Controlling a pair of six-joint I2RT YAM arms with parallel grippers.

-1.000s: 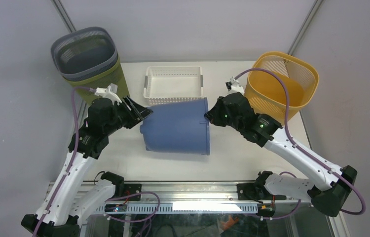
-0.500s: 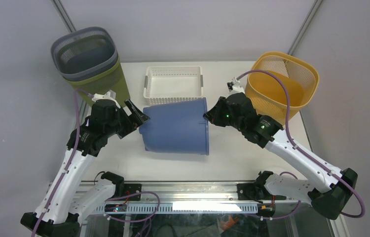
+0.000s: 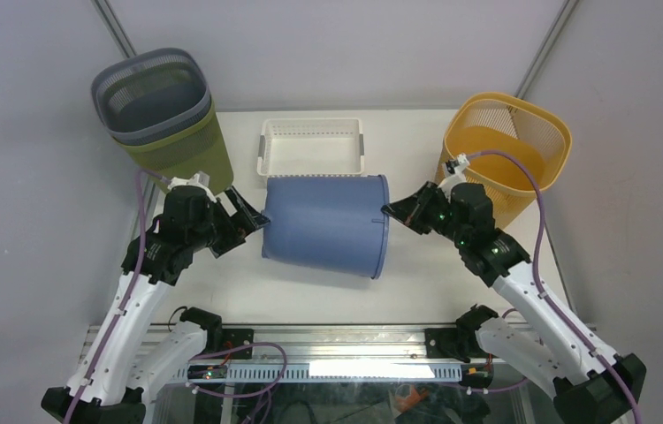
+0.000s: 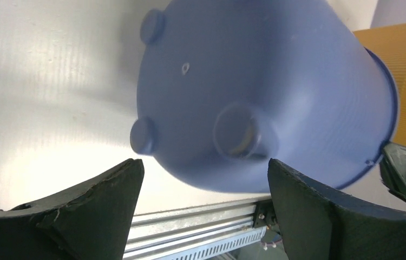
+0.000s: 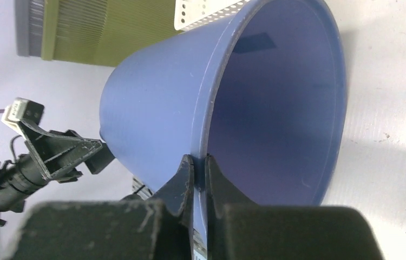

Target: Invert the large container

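- Top external: my left pincer (image 3: 247, 221) has just sprung wide, releasing the blue container (image 3: 328, 225) at its base;
- my right pincer (image 3: 397, 212) stays clenched on the rim;
- the container lies sideways on the table (image 3: 240, 283); the flip now rests on my right arm alone.

We see a plain blue container (image 3: 323, 225), a white perforated tray (image 3: 310, 146), a yellow mesh basket (image 3: 509, 141), a mesh-walled grey bin (image 3: 147, 88), a finely ribbed olive bin (image 3: 188, 152) and a white counter (image 3: 416, 291).
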